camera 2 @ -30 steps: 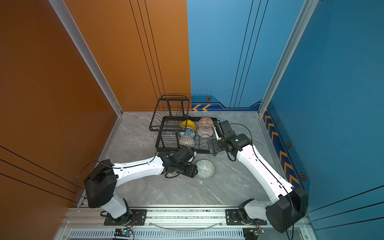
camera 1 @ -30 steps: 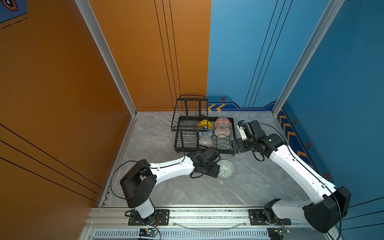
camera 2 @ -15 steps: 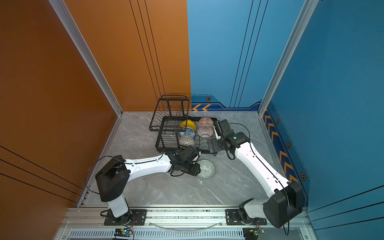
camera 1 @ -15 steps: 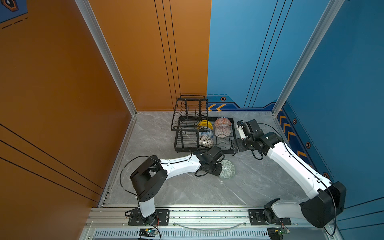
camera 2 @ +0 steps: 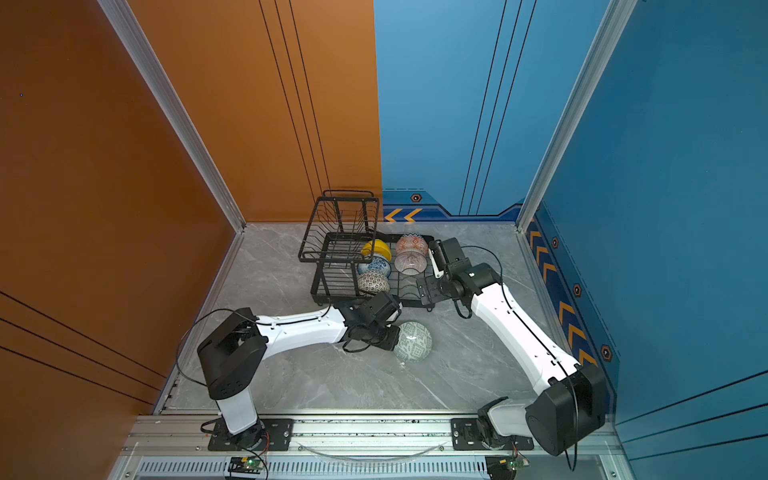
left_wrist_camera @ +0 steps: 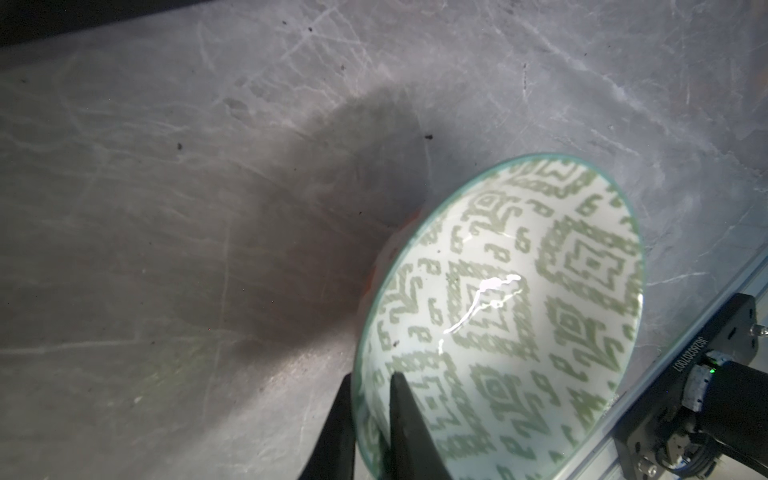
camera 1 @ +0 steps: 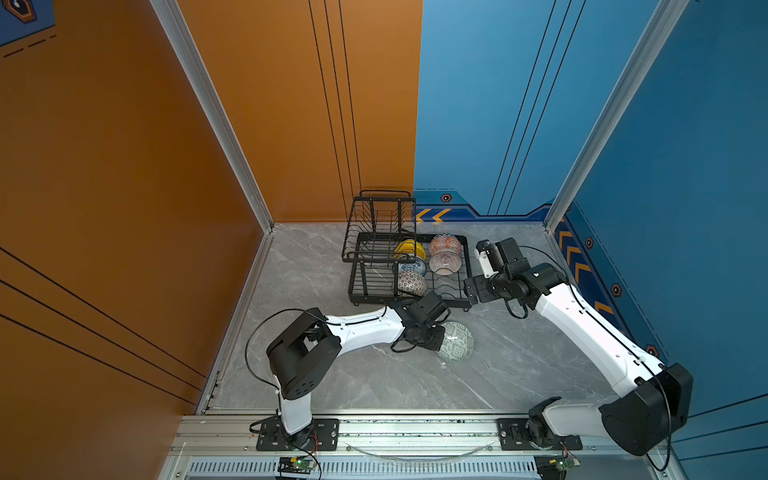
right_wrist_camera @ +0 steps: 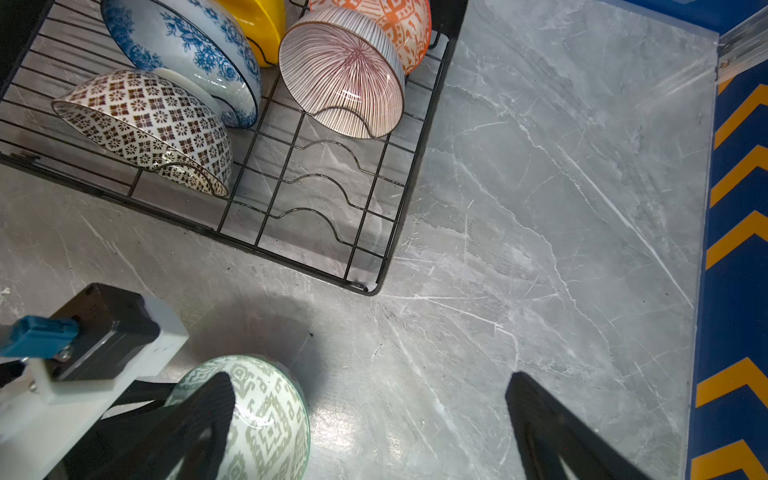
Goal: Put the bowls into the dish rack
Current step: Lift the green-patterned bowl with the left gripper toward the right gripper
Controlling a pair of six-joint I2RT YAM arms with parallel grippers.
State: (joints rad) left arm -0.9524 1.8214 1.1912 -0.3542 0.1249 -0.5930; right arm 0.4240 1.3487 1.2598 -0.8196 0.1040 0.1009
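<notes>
Pale green bowl (camera 1: 456, 341) sits mid-tabletop (camera 1: 374, 374), looks tipped up. It is the only bowl not loaded. Left tool (left_wrist_camera: 371, 380) is clamped on its rim, one finger inside and one outside, likely so the bowl can go edge-on into a slot. Right tool (right_wrist_camera: 370, 378) hangs empty, jaws wide apart, probably keeping out of the way. Toward the far edge, dish rack (camera 1: 370, 278) holds five bowls on edge: black-white (camera 1: 411, 283), blue floral (camera 1: 411, 266), pink-lined (camera 1: 444, 264), yellow (camera 1: 409, 249), orange-white (camera 1: 445, 244).
</notes>
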